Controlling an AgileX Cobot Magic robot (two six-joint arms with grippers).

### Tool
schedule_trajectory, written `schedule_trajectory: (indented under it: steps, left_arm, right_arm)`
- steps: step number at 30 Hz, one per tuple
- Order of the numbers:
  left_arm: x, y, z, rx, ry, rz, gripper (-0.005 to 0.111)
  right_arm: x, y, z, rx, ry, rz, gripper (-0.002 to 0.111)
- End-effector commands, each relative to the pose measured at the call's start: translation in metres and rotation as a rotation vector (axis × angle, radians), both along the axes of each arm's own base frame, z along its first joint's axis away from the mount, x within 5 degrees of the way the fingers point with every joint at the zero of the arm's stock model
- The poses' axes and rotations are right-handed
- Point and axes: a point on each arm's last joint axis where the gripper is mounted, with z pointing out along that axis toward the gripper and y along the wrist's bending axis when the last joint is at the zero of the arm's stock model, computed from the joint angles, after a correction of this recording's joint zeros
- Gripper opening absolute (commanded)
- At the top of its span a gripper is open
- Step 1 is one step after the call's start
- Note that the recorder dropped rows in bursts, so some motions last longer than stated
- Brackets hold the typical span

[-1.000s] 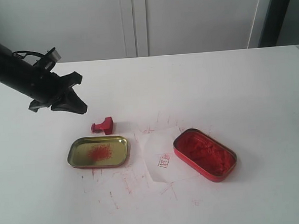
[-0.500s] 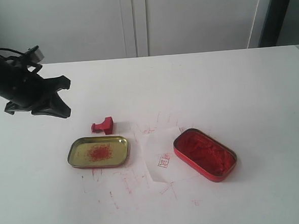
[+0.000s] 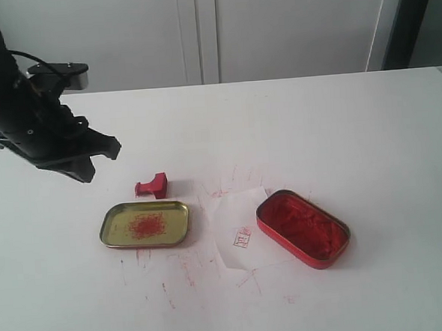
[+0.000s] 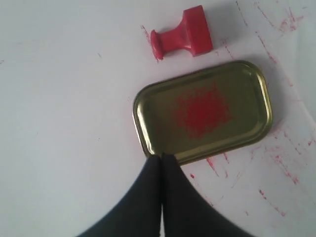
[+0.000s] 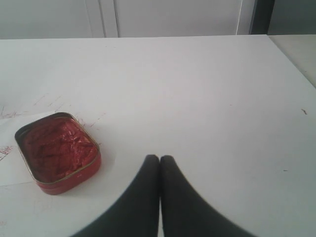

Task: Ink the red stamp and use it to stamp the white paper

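The red stamp [image 3: 152,186] lies on its side on the table, just behind the gold tray; in the left wrist view the red stamp [image 4: 182,38] has nothing touching it. Between the tray and the red tin lies the white paper [image 3: 236,228] with one small red print on it. A corner of the white paper [image 5: 9,170] also shows in the right wrist view. My left gripper [image 3: 82,172] hangs shut and empty to the left of the stamp, apart from it. Its tips [image 4: 161,157] are pressed together. My right gripper [image 5: 159,158] is shut and empty over bare table, and it is out of the exterior view.
A shallow gold tray [image 3: 105,229] with a red smear in it sits in front of the stamp; the left wrist view shows its rim [image 4: 267,98]. The open red tin of ink paste [image 3: 303,228] stands at the paper's right edge [image 5: 57,150]. Red scratch marks cover the tabletop around them.
The left arm has drawn back to the left, away from the stamp, and has swung more upright. Stamp, tray, paper and tin have not moved.
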Motion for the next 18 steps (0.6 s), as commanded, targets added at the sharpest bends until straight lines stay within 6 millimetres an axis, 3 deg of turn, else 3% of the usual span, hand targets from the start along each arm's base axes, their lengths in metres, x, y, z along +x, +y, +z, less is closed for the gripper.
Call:
schedule_trajectory:
  steps: [1, 7, 18]
  left_arm:
    - [-0.017, -0.008, 0.016, 0.018, -0.017, -0.031, 0.000]
    - [-0.040, -0.010, 0.043, 0.004, -0.068, -0.069, 0.000]
    - [-0.047, -0.007, 0.045, 0.025, -0.028, -0.081, 0.000]
  right_arm:
    - [0.000, 0.000, 0.000, -0.007, -0.013, -0.002, 0.000]
    - [0.000, 0.000, 0.000, -0.007, -0.013, -0.002, 0.000]
    - [0.000, 0.000, 0.000, -0.007, -0.013, -0.002, 0.000]
